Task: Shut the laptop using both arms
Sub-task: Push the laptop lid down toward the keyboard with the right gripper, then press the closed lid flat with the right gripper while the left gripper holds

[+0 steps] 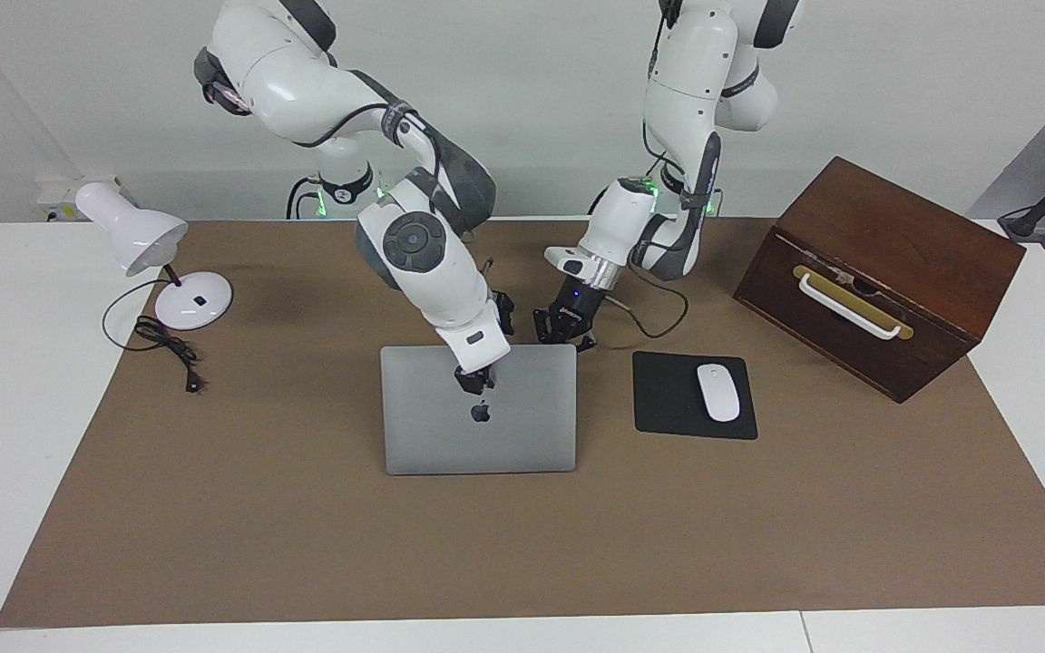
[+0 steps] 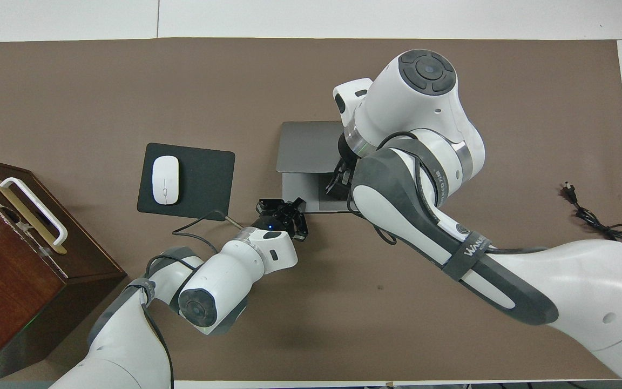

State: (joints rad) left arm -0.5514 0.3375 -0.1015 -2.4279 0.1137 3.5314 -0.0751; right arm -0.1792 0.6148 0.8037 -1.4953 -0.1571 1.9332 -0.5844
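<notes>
The silver-grey laptop (image 1: 450, 435) stands on the brown mat with its lid half down, leaning over its base toward the robots. The apple logo faces away from the robots. In the overhead view the lid (image 2: 306, 145) shows above the base (image 2: 301, 192). My right gripper (image 1: 475, 378) rests on the lid's outer face at its top edge, just above the logo; it also shows in the overhead view (image 2: 338, 182). My left gripper (image 1: 564, 328) is open and empty. It hangs low by the laptop's corner toward the left arm's end, beside the base in the overhead view (image 2: 283, 208).
A black mouse pad (image 1: 668, 399) with a white mouse (image 1: 718, 392) lies beside the laptop toward the left arm's end. A wooden box (image 1: 881, 272) with a white handle stands past it. A white desk lamp (image 1: 137, 238) and its cord (image 1: 169, 349) are at the right arm's end.
</notes>
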